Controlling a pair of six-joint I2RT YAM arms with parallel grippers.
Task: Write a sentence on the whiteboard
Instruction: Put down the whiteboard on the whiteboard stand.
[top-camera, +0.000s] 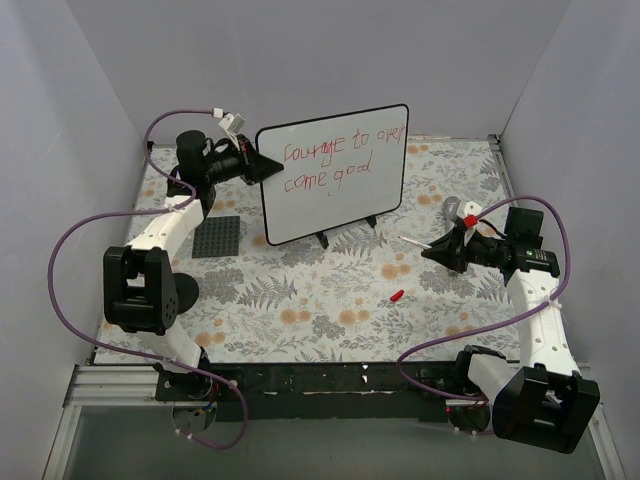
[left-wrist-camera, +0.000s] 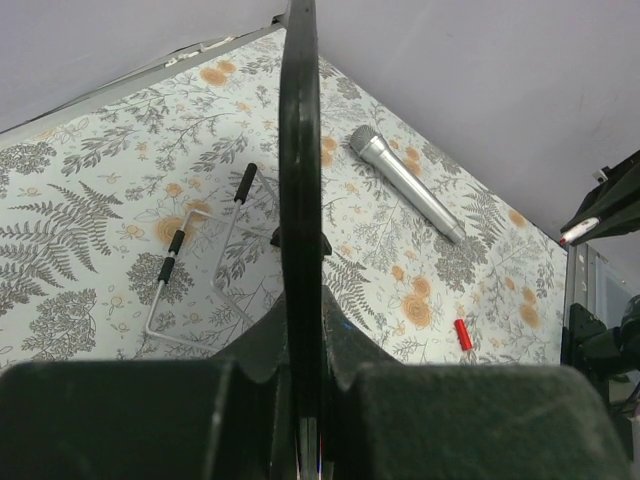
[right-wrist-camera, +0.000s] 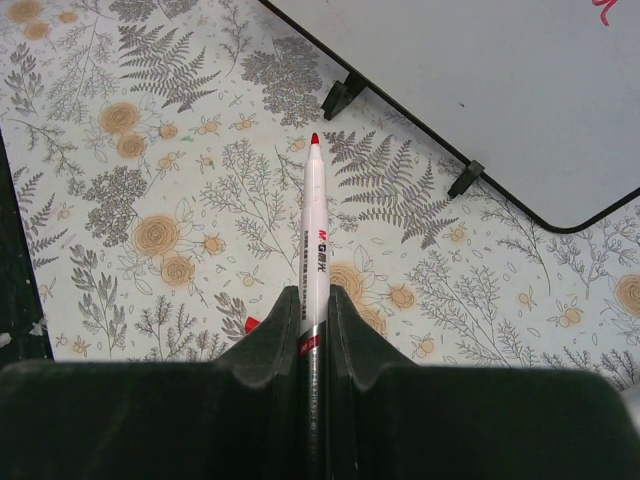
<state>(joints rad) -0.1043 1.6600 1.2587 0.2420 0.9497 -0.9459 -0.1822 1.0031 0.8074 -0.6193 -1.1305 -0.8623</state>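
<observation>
Left gripper (top-camera: 264, 170) clamps the whiteboard (top-camera: 350, 205) rim beside the sentence (top-camera: 320, 152).

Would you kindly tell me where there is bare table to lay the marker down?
Widest bare patch: between the whiteboard, black mat, red cap and near rail. Crowded behind the board: microphone, wire stand.

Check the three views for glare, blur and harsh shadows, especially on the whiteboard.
Top external: even, diffuse light, no glare spot on the whiteboard, the sentence legible, shadows faint. Left wrist: the board's edge and the left gripper are close to the lens and look soft and dark; the microphone behind is sharp. Right wrist: the marker and its label are crisp, the right gripper slightly blurred.
</observation>
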